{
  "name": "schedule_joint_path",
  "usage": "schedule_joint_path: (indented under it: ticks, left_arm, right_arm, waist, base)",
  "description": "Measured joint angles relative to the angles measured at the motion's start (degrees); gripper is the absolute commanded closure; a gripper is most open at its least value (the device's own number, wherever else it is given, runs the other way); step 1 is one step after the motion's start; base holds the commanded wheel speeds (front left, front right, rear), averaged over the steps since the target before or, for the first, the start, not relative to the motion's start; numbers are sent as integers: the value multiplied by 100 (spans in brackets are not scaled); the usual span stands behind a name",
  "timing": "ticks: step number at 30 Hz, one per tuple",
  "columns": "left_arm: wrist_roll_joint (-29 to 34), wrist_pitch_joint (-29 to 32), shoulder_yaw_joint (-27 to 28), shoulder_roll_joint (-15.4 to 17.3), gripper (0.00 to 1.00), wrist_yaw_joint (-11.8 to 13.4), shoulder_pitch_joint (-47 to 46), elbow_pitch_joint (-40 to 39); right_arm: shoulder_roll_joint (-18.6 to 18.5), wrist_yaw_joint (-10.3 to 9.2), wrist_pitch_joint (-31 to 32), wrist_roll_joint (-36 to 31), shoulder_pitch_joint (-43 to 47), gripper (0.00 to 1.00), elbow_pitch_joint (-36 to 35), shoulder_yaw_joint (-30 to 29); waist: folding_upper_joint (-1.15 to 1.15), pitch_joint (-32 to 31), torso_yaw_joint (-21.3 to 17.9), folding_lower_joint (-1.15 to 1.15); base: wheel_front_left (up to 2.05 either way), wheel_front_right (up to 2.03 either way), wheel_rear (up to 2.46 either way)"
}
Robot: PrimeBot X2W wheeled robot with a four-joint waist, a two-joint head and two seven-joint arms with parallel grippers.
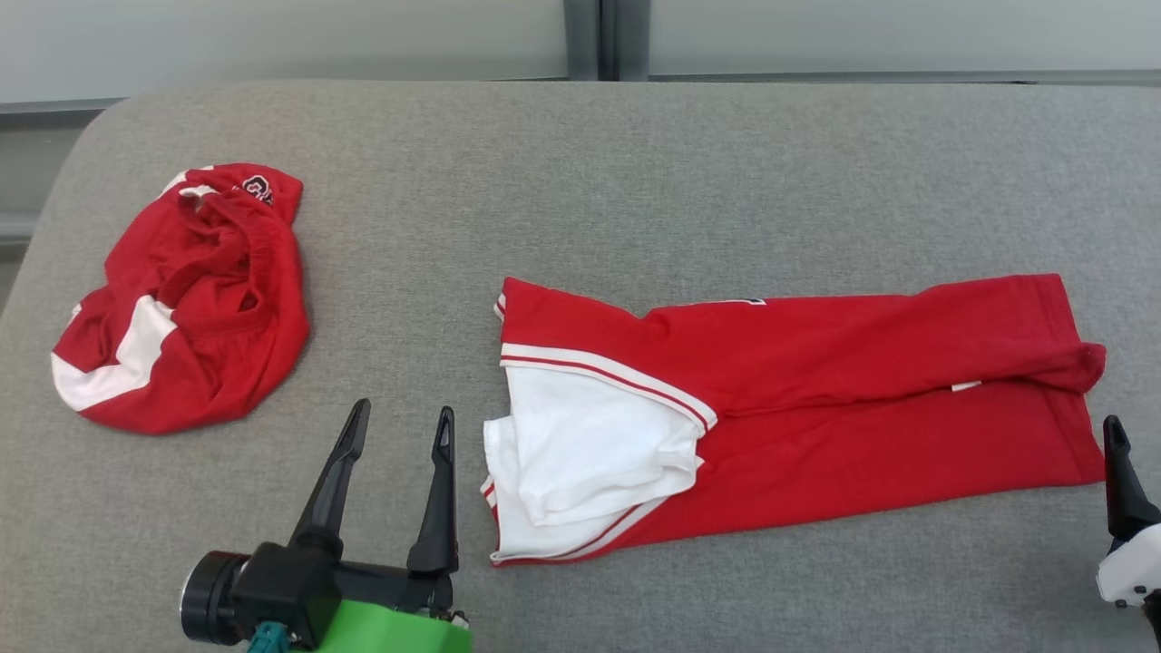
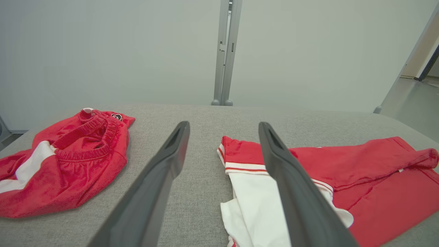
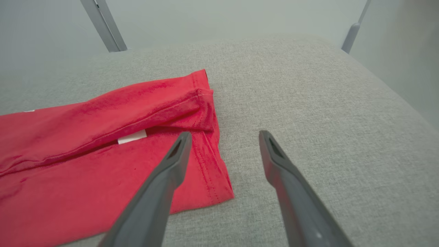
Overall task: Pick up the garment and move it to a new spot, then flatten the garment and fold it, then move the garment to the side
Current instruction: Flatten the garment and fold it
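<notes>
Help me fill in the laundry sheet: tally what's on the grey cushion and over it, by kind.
Garments: 2 (folded garment, crumpled garment)
Grippers: 2 (left gripper, right gripper), both open and holding nothing
Total: 4

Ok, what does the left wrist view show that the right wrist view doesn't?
Left wrist view, not right wrist view: the crumpled red garment off to the left, and the folded shirt's white sleeve end, just past the open left gripper.
Right wrist view, not left wrist view: the shirt's near hem corner with its stitching, beside the open right gripper.
Both: the folded shirt's red body lying on the grey cushion, and two dark fingers spread apart with nothing between them.
</notes>
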Motion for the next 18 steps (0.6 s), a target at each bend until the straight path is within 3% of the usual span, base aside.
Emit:
schedule_joint_path:
  ticks: [7, 13, 18]
  left_arm:
    - [1038, -1, 715, -850, 0, -446, 664, 23]
    - [1611, -1, 949, -1247, 0, -1016, 911, 200]
    - [1860, 0, 1204, -1525, 0, -1367, 948, 282]
  right_arm:
    - [-5, 0, 130, -442, -467, 0, 653, -387]
    - [-59, 0, 270, -850, -854, 0, 1216, -878]
    - [-100, 0, 613, -1058, -1110, 0, 1661, -879]
  waist:
    - [0, -198, 491, 0]
    - [0, -224, 836, 0]
    - [0, -126, 956, 0]
  base:
    - [0, 0, 0]
    - [0, 0, 0]
    - [0, 0, 0]
